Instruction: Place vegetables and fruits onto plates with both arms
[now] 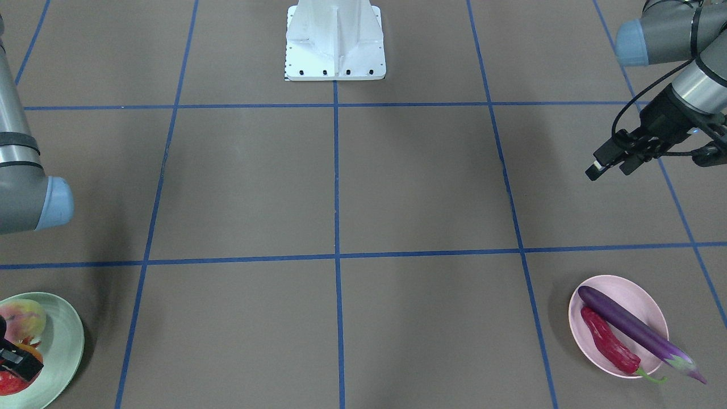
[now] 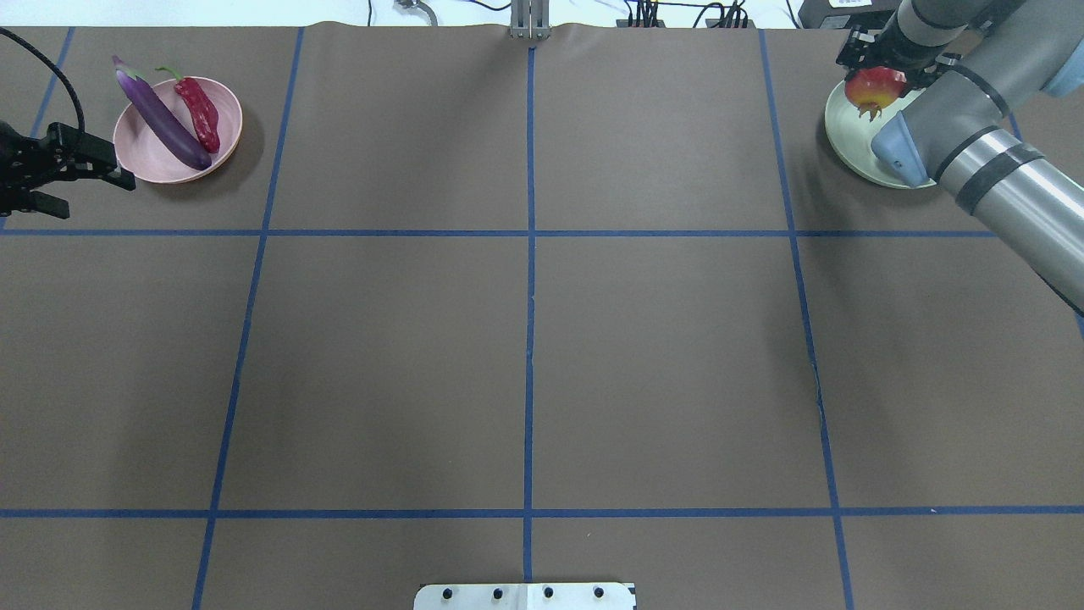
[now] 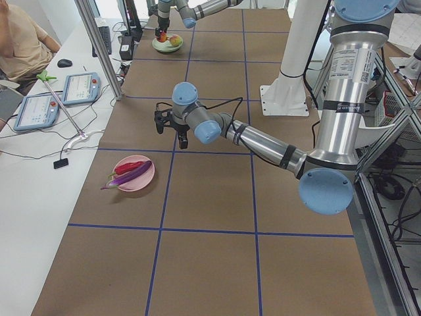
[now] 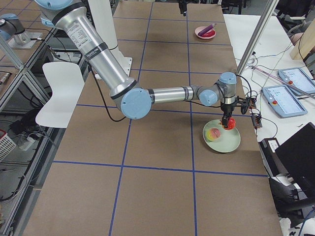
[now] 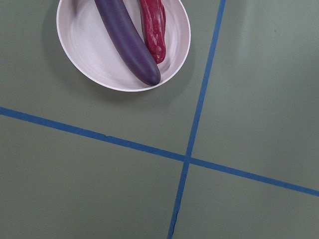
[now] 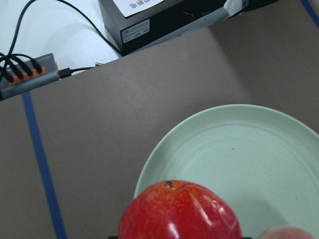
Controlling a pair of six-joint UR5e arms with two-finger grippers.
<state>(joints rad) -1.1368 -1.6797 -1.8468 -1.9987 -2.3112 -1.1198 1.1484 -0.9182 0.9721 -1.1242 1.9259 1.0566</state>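
The purple eggplant [image 2: 161,123] and the red chili [image 2: 200,110] lie side by side on the pink plate [image 2: 140,158], also in the left wrist view [image 5: 84,45]. My left gripper [image 2: 97,195] is open and empty, just off that plate's near left side. My right gripper [image 2: 881,69] is shut on the red pomegranate [image 2: 875,87] and holds it over the mint green plate [image 2: 855,144]. The peach [image 1: 23,318] lies on that plate [image 1: 59,341]. In the right wrist view the pomegranate [image 6: 179,211] fills the bottom over the plate [image 6: 239,149].
The white base block [image 1: 335,40] stands at the robot's side of the table. Blue tape lines grid the brown surface. A power strip [image 6: 30,74] and a black box [image 6: 164,20] sit past the far edge. Tablets [image 3: 79,89] lie on a side table.
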